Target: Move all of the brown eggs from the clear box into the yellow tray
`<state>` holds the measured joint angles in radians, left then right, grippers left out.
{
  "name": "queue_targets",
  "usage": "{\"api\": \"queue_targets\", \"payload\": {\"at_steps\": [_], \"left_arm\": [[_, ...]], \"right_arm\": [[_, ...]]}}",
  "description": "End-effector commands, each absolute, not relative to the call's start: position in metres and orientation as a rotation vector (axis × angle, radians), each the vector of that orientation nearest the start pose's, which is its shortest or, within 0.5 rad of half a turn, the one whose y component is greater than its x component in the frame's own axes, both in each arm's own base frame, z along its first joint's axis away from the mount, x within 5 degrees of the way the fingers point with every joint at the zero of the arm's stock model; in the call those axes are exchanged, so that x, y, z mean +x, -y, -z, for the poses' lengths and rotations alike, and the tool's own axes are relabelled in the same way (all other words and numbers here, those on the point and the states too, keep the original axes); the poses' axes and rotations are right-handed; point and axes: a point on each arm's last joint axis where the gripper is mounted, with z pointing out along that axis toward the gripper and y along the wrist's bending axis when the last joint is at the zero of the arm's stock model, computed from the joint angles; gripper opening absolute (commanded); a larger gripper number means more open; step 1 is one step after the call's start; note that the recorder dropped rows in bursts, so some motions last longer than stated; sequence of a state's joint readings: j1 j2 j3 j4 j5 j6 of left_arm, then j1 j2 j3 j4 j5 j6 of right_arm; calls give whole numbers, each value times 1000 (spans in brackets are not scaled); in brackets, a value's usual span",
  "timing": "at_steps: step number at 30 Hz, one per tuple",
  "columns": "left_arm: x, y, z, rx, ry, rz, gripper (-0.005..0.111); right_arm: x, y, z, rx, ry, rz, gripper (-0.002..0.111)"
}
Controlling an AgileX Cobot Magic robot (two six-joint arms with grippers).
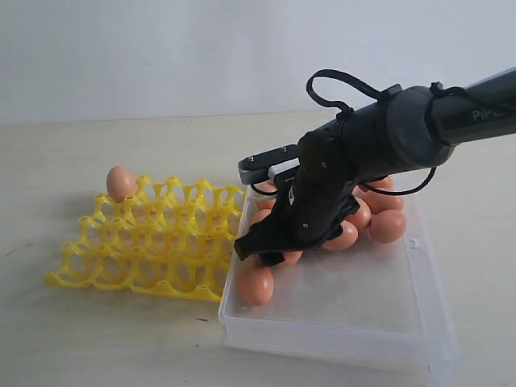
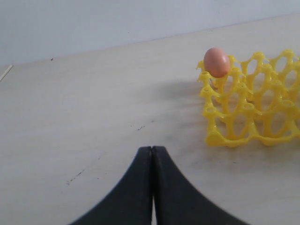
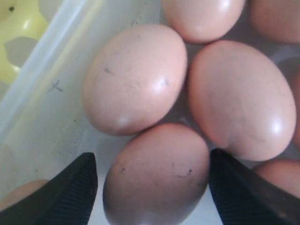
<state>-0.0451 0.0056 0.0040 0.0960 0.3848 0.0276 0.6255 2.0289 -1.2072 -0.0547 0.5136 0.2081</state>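
Two black fingers (image 3: 70,192) of the right claw (image 3: 152,157) fill the near corners of the right wrist view. They are spread wide, with one brown egg (image 3: 157,176) lying between them. A strip of the box floor shows between one finger and the shell; on the other side finger and shell come so close that contact cannot be judged. Two more eggs (image 3: 136,79) lie just past it, touching each other, and others are cut off by the picture's edges. Beside them runs the cloudy wall of the clear box (image 3: 40,98), with a blurred bit of the yellow tray (image 3: 11,28) showing through it. From the exterior view the right claw (image 1: 258,254) reaches down into the box beside its tray-side wall. The dark wrist hides most of the egg cluster (image 1: 387,224) packed toward the box's far edge, so the eggs cannot be counted. One separate egg (image 1: 255,284) lies by the box's near corner on the tray side, and the near half of the clear box (image 1: 339,334) is bare. The yellow tray (image 1: 161,242) lies on the worktop (image 1: 81,339), touching or nearly touching the box, with a single egg (image 1: 121,183) in its far outer corner cup. The left claw (image 2: 152,149) hangs above bare worktop with its fingers pressed together on nothing, and the tray's outer part is in its view.
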Motion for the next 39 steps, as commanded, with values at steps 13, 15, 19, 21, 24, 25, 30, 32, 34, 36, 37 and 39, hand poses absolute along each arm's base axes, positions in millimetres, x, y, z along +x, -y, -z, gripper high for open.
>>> {"api": "queue_targets", "payload": {"at_steps": [13,15,19,21,24,25,30,32,34,36,37,39], "left_arm": [[53,-1,-179,126,-1857,-75,0],[53,-1,-179,126,-1857,-75,0],[53,-1,-179,126,-1857,-75,0],[53,-1,-179,126,-1857,-75,0],[53,-1,-179,126,-1857,-75,0],[53,-1,-179,126,-1857,-75,0],[53,-1,-179,126,-1857,-75,0],[53,-1,-179,126,-1857,-75,0],[53,-1,-179,126,-1857,-75,0],[53,-1,-179,126,-1857,-75,0],[53,-1,-179,126,-1857,-75,0],[53,-1,-179,126,-1857,-75,0]], "right_arm": [[324,-229,-132,-644,-2648,-185,65],[324,-229,-129,-646,-2654,-182,65],[324,-229,-125,-648,-2663,-177,65],[324,-229,-124,-649,-2667,-175,65],[323,-229,-120,-653,-2682,-168,65],[323,-229,-119,-653,-2683,-167,65],[324,-229,-119,-652,-2678,-170,63],[324,-229,-119,-652,-2678,-170,59],[324,-229,-119,-652,-2678,-170,49],[324,-229,-119,-652,-2678,-170,35],[324,-229,-119,-680,-2672,-163,26],[323,-228,-119,-747,-2662,-151,8]]}}
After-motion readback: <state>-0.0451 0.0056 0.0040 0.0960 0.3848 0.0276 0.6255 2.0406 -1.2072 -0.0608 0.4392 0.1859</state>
